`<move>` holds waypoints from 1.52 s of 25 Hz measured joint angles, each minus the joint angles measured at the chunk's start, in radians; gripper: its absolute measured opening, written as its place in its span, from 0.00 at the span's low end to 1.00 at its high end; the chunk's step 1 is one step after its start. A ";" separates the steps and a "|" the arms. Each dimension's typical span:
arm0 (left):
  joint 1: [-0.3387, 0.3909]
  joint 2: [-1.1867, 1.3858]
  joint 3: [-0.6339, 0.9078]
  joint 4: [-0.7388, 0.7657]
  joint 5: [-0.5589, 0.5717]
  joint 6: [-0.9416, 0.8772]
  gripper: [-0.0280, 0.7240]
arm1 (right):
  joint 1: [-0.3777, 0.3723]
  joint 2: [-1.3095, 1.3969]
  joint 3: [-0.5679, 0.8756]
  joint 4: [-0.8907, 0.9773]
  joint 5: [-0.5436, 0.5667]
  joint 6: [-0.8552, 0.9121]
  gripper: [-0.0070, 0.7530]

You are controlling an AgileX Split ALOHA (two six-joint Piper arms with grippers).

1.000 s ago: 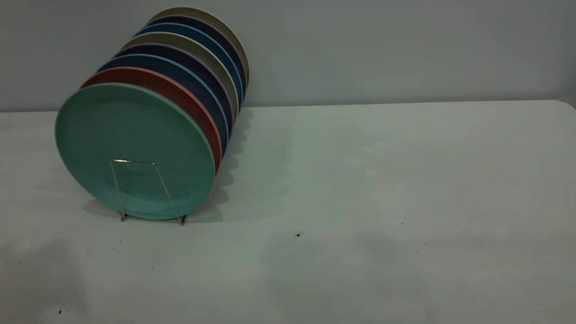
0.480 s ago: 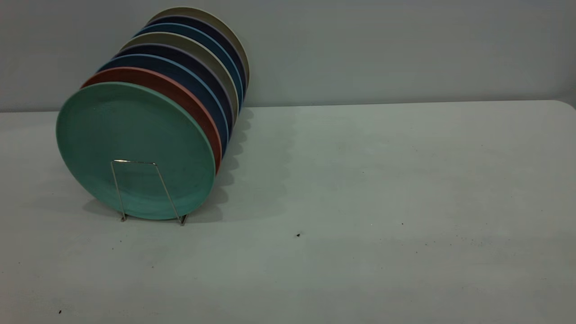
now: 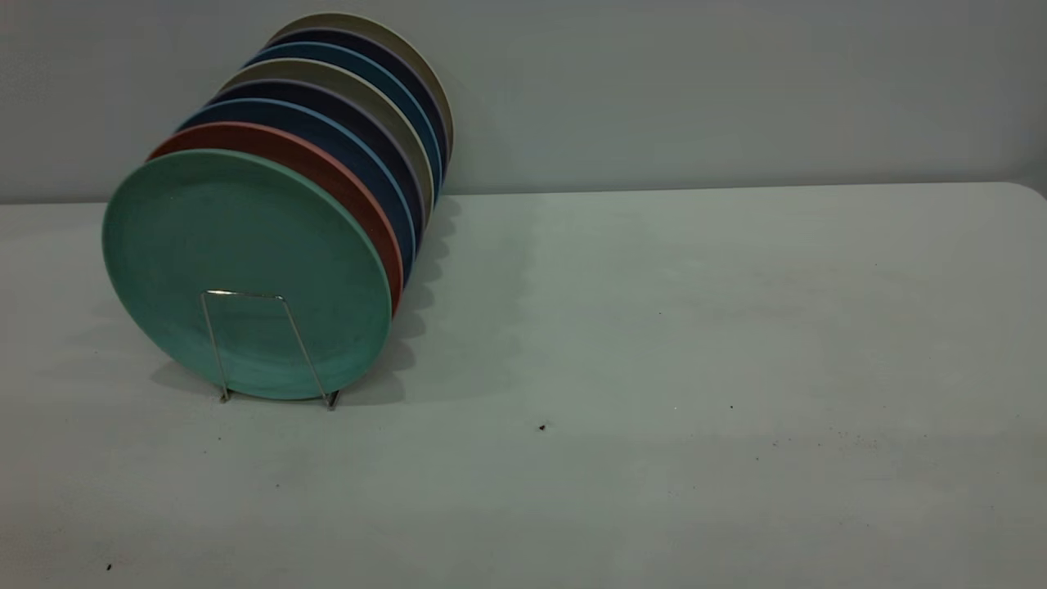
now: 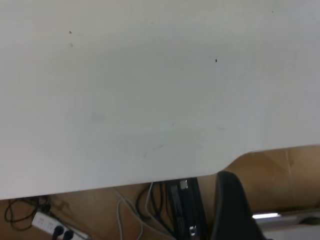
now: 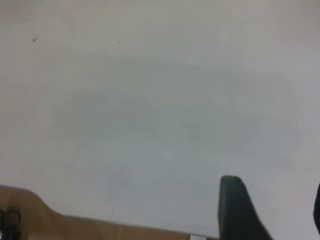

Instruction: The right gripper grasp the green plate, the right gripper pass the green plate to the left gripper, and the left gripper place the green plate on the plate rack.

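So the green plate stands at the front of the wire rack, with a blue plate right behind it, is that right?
Not quite. In the exterior view the green plate does stand at the front of the plate rack, but the plate right behind it is the salmon-pink plate. The blue plates come after that one.

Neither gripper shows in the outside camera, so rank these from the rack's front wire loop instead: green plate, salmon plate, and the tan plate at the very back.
Going by the exterior view, from the plate rack's front loop:
1. green plate, first in the row, right behind the loop.
2. salmon plate, next behind it.
3. tan plate, at the far end, by the wall.
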 joint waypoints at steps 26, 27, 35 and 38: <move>0.052 -0.214 0.079 -0.025 -0.021 -0.013 0.64 | -0.039 -0.114 0.000 0.017 0.001 0.001 0.52; 0.071 -0.238 0.079 -0.025 -0.021 -0.013 0.64 | -0.039 -0.114 0.000 0.017 0.000 0.001 0.52; 0.102 -0.367 0.079 -0.025 -0.019 -0.014 0.64 | -0.031 -0.114 0.000 0.018 0.000 0.002 0.52; 0.102 -0.370 0.079 -0.025 -0.019 -0.014 0.64 | -0.031 -0.115 0.000 0.018 0.000 0.002 0.52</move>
